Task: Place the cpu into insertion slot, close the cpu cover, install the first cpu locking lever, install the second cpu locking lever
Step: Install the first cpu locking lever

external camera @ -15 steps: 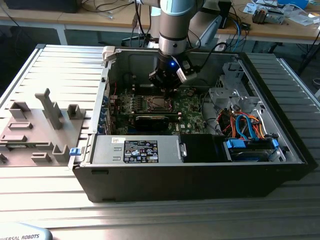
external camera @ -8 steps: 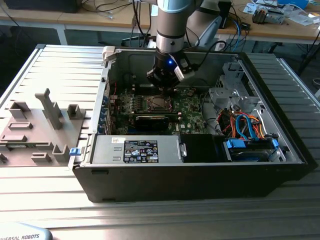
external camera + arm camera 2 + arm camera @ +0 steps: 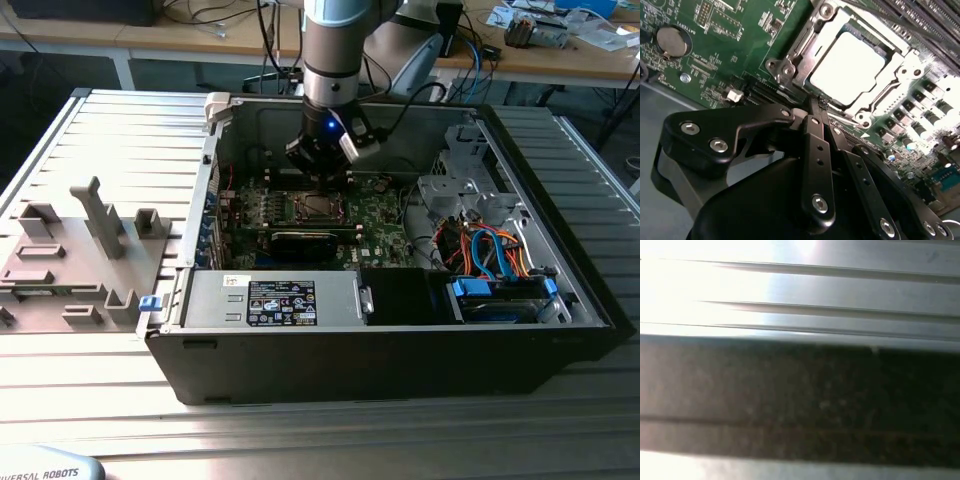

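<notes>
An open black computer case point(image 3: 400, 350) is lying on its side on a ribbed metal table point(image 3: 110, 130), so the green circuit board point(image 3: 385, 225) inside is facing upward and the arm is reaching it from above. A grey fixture point(image 3: 70, 260) with upright pegs is sitting on the table beside the case, on the exterior view's left.

The robot arm point(image 3: 330, 50) is standing over the middle of the case, with the tool point(image 3: 819, 112) hovering just above the board at the edge of the insertion slot point(image 3: 790, 67). In the second wrist view its 2 black fingers point(image 3: 812, 125) are pressing together at their tips, gripping nothing visible.

The cpu point(image 3: 847, 67) is lying flat inside the insertion slot, its pale metal top glaring. The cpu cover point(image 3: 900, 65) appears to be lying down around it as a silvery frame.

A white label point(image 3: 282, 302) on the case's grey power box is carrying print too small to read.
</notes>
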You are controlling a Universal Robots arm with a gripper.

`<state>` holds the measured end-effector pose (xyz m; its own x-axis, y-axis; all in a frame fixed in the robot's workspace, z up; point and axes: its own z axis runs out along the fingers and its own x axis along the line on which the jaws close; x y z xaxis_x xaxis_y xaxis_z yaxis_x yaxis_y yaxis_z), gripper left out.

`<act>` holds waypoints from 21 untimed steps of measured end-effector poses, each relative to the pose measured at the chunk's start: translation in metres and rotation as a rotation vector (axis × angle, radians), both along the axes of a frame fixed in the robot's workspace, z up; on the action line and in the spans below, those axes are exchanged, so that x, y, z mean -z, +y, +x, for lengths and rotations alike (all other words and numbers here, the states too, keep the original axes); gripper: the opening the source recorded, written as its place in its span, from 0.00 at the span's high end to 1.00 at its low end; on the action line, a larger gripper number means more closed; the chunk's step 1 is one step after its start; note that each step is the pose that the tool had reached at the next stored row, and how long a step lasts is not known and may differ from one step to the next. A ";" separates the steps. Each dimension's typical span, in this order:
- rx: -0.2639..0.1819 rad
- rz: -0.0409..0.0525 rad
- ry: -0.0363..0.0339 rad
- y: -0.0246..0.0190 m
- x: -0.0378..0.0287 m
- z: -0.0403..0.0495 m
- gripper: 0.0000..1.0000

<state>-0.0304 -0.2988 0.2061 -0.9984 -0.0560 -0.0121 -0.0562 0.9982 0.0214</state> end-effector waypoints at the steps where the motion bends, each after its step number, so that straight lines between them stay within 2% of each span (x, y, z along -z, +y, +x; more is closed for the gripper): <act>1: 0.000 0.0003 -0.0001 0.0018 0.0002 0.0000 0.89; 3: -0.001 0.0001 -0.0001 0.0062 0.0004 0.0000 0.89; 5: -0.001 0.0002 -0.0001 0.0066 0.0010 0.0000 0.89; 17: -0.002 0.0003 -0.0001 0.0017 0.0038 0.0022 0.89; 21: -0.005 0.0005 -0.0001 0.0016 0.0038 0.0026 0.89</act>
